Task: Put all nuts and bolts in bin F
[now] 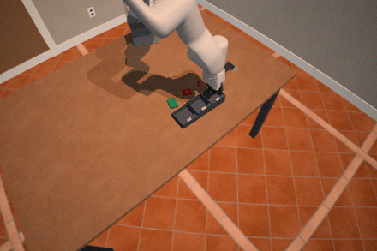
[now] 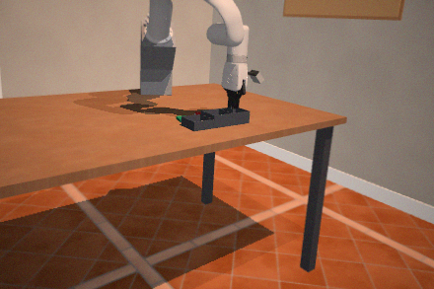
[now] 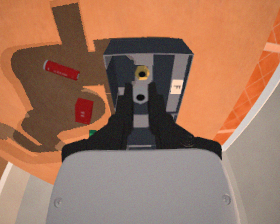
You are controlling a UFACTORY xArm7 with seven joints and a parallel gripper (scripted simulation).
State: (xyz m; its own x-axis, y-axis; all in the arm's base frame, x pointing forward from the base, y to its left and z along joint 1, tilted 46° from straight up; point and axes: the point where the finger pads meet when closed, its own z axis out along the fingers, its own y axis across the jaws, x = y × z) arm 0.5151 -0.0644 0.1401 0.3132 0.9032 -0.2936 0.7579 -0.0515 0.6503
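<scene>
A dark grey row of three bins (image 1: 199, 108) stands near the table's front edge; it also shows in the exterior view (image 2: 216, 119). My gripper (image 3: 140, 93) hangs low over the end compartment (image 3: 148, 78), whose rim carries a small white label (image 3: 176, 87). The fingers are shut on a small grey metal piece, seemingly a nut (image 3: 140, 96). A brass-coloured nut (image 3: 143, 72) lies on that compartment's floor just beyond the fingertips. From the top and exterior views the gripper (image 1: 212, 92) reaches down to the bin's rim (image 2: 232, 107). I cannot read the label's letter.
A red cylinder (image 3: 60, 68) and a red block (image 3: 84, 110) lie on the table left of the bins, in the arm's shadow. A green block (image 1: 172, 103) lies beside the left end of the bin row. The table's front edge is close in front of the bins.
</scene>
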